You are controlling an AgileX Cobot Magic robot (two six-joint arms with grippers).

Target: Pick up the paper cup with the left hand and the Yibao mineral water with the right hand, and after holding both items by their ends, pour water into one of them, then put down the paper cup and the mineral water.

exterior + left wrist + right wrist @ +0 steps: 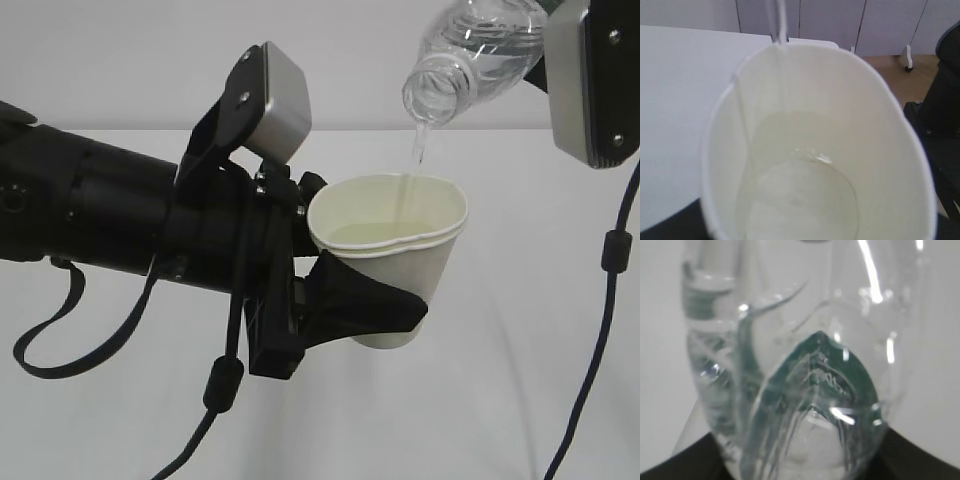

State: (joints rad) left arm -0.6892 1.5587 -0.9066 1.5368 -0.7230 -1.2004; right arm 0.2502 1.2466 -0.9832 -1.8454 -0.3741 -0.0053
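While my left fingers (pixel 385 305) clamp the paper cup (pixel 395 250), my right hand (pixel 590 80) grips the tilted Yibao mineral water (pixel 480 50), water (pixel 420 150) streaming in.

The exterior camera looked down from close by at the paper cup (pixel 395 255), which the left wrist camera peered straight into; the right wrist camera pressed against the bottle (pixel 800 390).
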